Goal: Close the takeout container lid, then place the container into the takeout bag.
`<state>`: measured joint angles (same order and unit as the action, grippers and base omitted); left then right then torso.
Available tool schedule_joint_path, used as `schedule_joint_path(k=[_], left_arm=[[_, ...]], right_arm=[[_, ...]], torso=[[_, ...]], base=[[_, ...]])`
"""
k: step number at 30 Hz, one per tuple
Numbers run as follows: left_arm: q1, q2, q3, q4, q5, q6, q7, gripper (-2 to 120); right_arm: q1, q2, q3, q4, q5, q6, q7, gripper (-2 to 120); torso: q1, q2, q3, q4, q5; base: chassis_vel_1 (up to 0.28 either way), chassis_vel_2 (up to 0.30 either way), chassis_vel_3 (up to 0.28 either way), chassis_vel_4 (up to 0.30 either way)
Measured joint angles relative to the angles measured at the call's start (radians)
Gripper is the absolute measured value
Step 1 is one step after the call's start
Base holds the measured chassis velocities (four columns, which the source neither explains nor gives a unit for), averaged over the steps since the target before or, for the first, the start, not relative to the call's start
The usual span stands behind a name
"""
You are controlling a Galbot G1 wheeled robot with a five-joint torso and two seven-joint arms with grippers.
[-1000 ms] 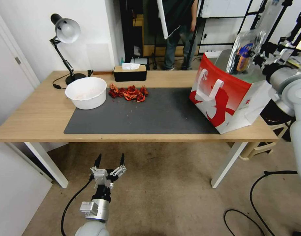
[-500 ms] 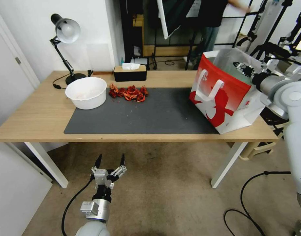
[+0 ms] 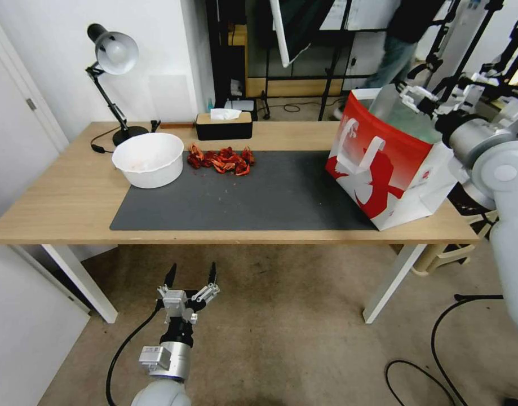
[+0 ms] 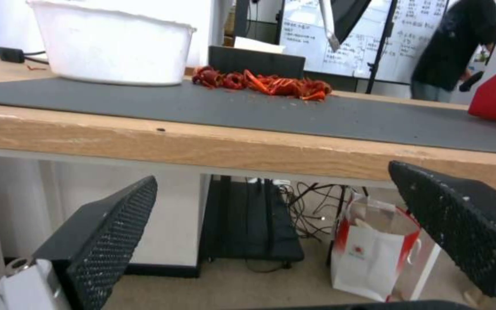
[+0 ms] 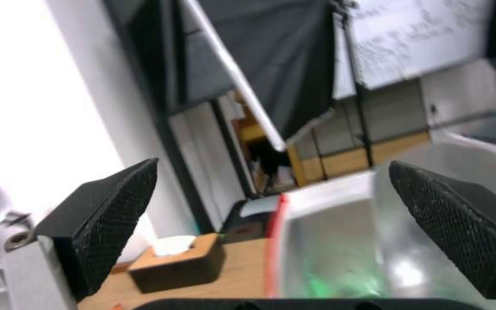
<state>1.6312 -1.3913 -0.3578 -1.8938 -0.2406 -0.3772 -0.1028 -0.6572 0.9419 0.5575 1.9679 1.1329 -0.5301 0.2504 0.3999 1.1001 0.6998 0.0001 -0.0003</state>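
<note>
- From the head camera we look down on a wooden table [image 3: 72, 197] with a dark grey mat [image 3: 259, 194] lying along its middle.
- At the table's right end stands the takeout bag [image 3: 383, 169], red and white, with flat white handles and its mouth open upward.
- Our right gripper [image 3: 412, 97] is held just above the bag's open mouth, at its far right rim; its fingers stand apart and carry nothing.
- The takeout container cannot be made out from here; the bag's inside shows as a pale greenish lining, and we cannot tell what lies within.
- On the left of the mat sits a round white bowl [image 3: 149, 159], with a heap of red shells [image 3: 222, 159] just beside it and a black tissue box [image 3: 224, 125] behind them.
- A desk lamp [image 3: 113, 53] stands at the table's far left corner.
- Our left gripper [image 3: 190, 276] is parked low in front of the table, over the carpet, its fingers spread and empty.
- From the left wrist camera we see two black textured fingertips [image 4: 110, 232] held wide apart below the table edge, with the bowl and shells on the tabletop beyond.
- From the right wrist camera, two black fingertips [image 5: 116, 206] stand wide apart with nothing between them, over the bag's red rim and glossy pale lining.
</note>
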Motion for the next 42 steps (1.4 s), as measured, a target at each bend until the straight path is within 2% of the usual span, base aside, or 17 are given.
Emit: schedule_joint_path(k=[6,13,22,25,26,29,30,32,34,37,38,42], left_arm=[[0.007,-0.004,-0.005,-0.005,-0.002,-0.006,0.004,100],[0.009,-0.007,-0.012,-0.003,-0.007,-0.025,0.024,100],[0.011,-0.002,-0.015,-0.005,-0.021,-0.03,0.038,100],[0.005,0.005,-0.016,-0.007,-0.021,-0.024,0.04,100],[0.005,0.005,-0.016,-0.007,-0.021,-0.024,0.04,100],[0.0,0.009,-0.022,-0.008,-0.027,-0.026,0.039,100],[0.0,0.009,-0.022,-0.008,-0.027,-0.026,0.039,100],[-0.002,0.012,-0.027,-0.005,-0.028,-0.031,0.038,100],[-0.003,0.012,-0.028,-0.004,-0.028,-0.033,0.038,100],[-0.004,0.012,-0.032,-0.002,-0.028,-0.04,0.039,100],[-0.004,0.012,-0.032,-0.002,-0.028,-0.04,0.039,100],[-0.004,0.012,-0.032,-0.001,-0.028,-0.049,0.049,100]], right_arm=[[-0.059,-0.008,-0.015,0.09,-0.056,0.019,-0.049,100],[-0.218,0.001,-0.039,0.186,-0.162,0.054,-0.116,100],[-0.365,0.031,-0.055,0.223,-0.302,0.115,-0.162,100],[-0.472,0.056,-0.066,0.238,-0.439,0.196,-0.171,100],[-0.472,0.056,-0.066,0.238,-0.439,0.196,-0.171,100],[-0.598,0.097,-0.078,0.237,-0.566,0.319,-0.159,100],[-0.598,0.097,-0.078,0.237,-0.566,0.319,-0.159,100],[-0.684,0.127,-0.083,0.22,-0.632,0.421,-0.142,100],[-0.707,0.137,-0.084,0.213,-0.65,0.453,-0.139,100],[-0.795,0.171,-0.092,0.18,-0.717,0.6,-0.132,100],[-0.795,0.171,-0.092,0.18,-0.717,0.6,-0.132,100],[-0.869,0.209,-0.099,0.13,-0.763,0.719,-0.108,100]], torso=[[0.0,0.0,0.0,0.0,0.0003],[0.0,0.0,0.0,0.0,0.0004],[0.0,0.0,0.0,0.0,0.0004],[0.0,0.0,0.0,-0.0001,0.0002],[0.0,0.0,0.0,-0.0001,0.0002],[0.0,0.0,0.0,0.0,0.0003],[0.0,0.0,0.0,0.0,0.0003],[0.0,0.0,0.0,0.0,0.0003],[0.0,0.0,0.0,0.0001,0.0002],[0.0,0.0,0.0,-0.0001,0.0002],[0.0,0.0,0.0,-0.0001,0.0002],[0.0,0.0,0.0,-0.0001,0.0003]], base=[[0.0,0.0,0.0,0.0],[0.0,0.0,0.0,0.0],[0.0,0.0,0.0,0.0],[0.0,0.0,0.0,0.0],[0.0,0.0,0.0,0.0],[0.0,0.0,0.0,0.0],[0.0,0.0,0.0,0.0],[0.0,0.0,0.0,0.0],[0.0,0.0,0.0,0.0],[0.0,0.0,0.0,0.0],[0.0,0.0,0.0,0.0],[0.0,0.0,0.0,0.0]])
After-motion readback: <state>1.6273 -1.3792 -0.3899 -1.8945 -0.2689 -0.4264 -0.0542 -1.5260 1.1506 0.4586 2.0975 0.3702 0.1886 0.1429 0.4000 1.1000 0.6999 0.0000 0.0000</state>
